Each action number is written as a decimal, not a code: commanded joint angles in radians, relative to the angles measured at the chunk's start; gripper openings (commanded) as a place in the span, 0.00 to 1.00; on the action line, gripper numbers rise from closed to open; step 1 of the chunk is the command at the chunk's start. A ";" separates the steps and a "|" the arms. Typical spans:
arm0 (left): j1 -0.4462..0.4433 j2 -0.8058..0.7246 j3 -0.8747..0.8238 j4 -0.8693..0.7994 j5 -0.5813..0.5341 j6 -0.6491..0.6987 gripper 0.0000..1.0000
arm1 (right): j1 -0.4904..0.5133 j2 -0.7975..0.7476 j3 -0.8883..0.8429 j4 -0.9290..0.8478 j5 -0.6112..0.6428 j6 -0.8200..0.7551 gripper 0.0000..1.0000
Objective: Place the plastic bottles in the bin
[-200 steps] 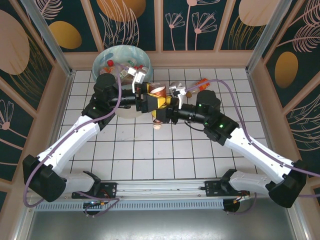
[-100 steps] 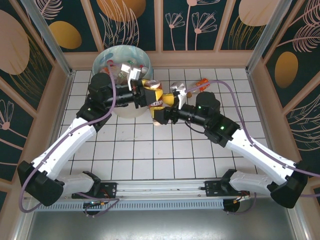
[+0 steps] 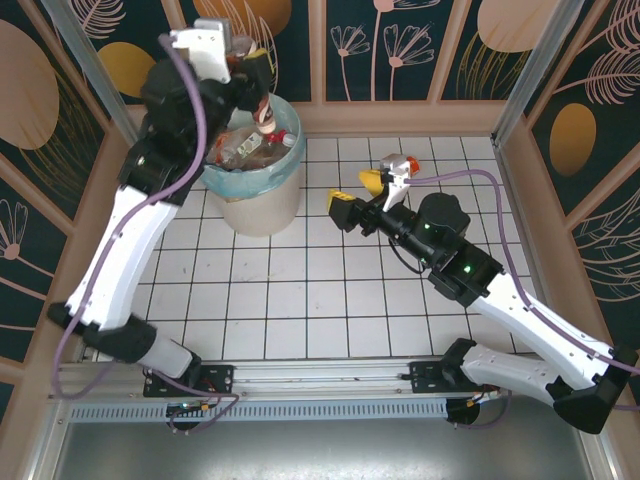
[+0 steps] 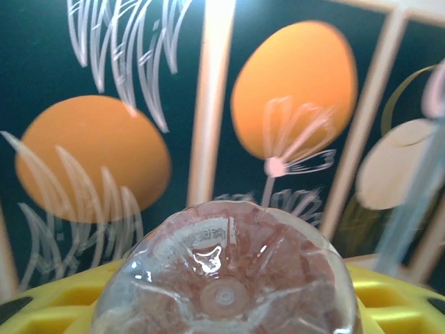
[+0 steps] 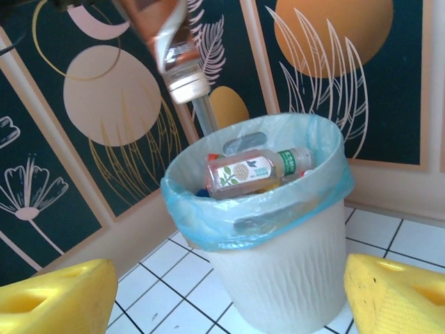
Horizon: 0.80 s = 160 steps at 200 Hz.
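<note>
The left gripper is clasping a clear bottle near its base, the cap hanging below the jaws, right over the bin. The right gripper is gaping wide, grasping nothing, with the bin just ahead of its jaws. The bottle is looking light, thin-walled and slick, probably flexing under any squeeze, so mid-body across the label is seeming the safest hold. Other bottles are lying inside the bin.
</note>
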 commanded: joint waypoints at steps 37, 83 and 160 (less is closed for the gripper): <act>0.019 0.343 0.274 -0.342 -0.193 0.148 0.50 | 0.006 -0.028 0.030 -0.077 0.075 -0.025 0.85; 0.022 0.388 0.230 -0.344 -0.217 0.158 0.69 | 0.006 -0.023 0.026 -0.095 0.091 -0.023 0.86; 0.030 0.344 0.135 -0.284 -0.243 0.165 0.60 | 0.005 0.031 0.040 -0.090 0.064 -0.025 0.86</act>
